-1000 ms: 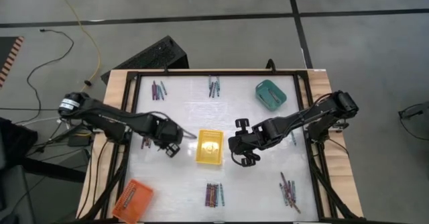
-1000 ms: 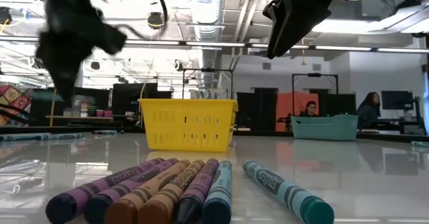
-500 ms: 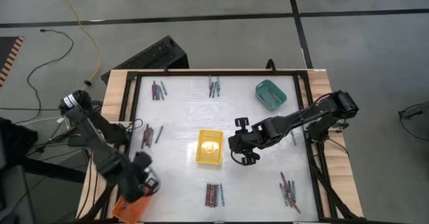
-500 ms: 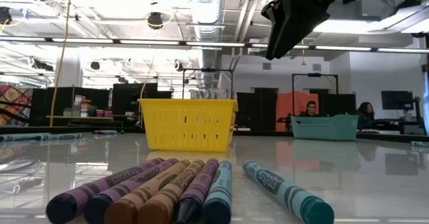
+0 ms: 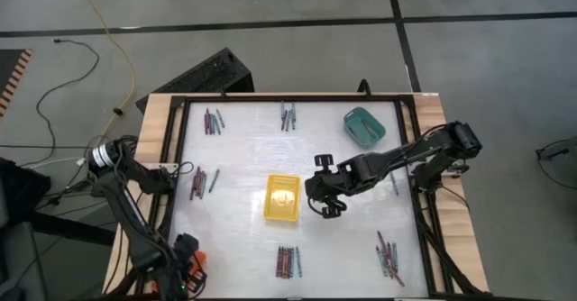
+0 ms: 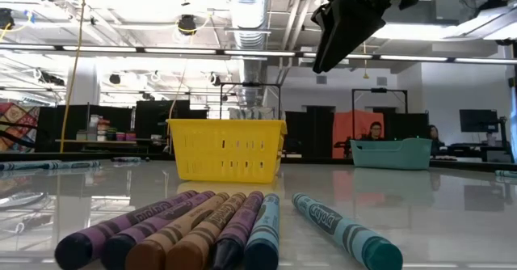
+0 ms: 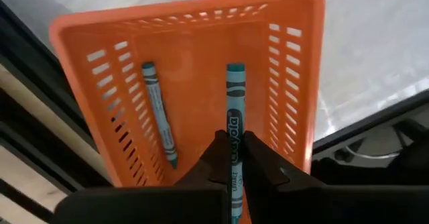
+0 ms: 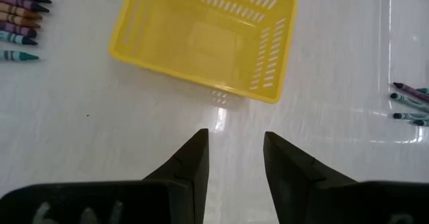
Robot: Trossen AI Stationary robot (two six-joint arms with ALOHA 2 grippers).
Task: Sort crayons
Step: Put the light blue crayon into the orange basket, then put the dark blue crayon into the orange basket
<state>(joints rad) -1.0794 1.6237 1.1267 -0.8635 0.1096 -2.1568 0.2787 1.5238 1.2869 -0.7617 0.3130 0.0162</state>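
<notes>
My left gripper [image 5: 185, 269] is at the table's near left corner, over the orange tray [image 7: 188, 70], and is shut on a teal crayon [image 7: 234, 110]. A second teal crayon [image 7: 158, 113] lies flat on the tray's floor. My right gripper [image 5: 326, 209] hangs open and empty above the table, just right of the yellow tray [image 5: 281, 197]. It also shows in its own wrist view [image 8: 234, 150] and in the low view [image 6: 347, 19]. A row of crayons [image 6: 202, 229] lies flat on the table near the front edge. My left gripper pinches the teal crayon between its two fingers [image 7: 218, 153], at the crayon's label part [image 7: 234, 133]. The crayon lies along the fingers and sticks out past their tips over the tray's floor. Whether its free end [image 7: 235, 70] touches the tray I cannot tell.
Small groups of crayons lie at the far left [image 5: 213, 121], far middle [image 5: 288, 116], left middle [image 5: 200, 182], near middle [image 5: 288, 262] and near right [image 5: 389, 256]. A teal tray [image 5: 363, 126] stands at the far right. A dark frame rims the table.
My left gripper has swung from beside the yellow tray's left side toward the table's near left corner and now hangs over the orange tray. The yellow tray has stayed where it was.
</notes>
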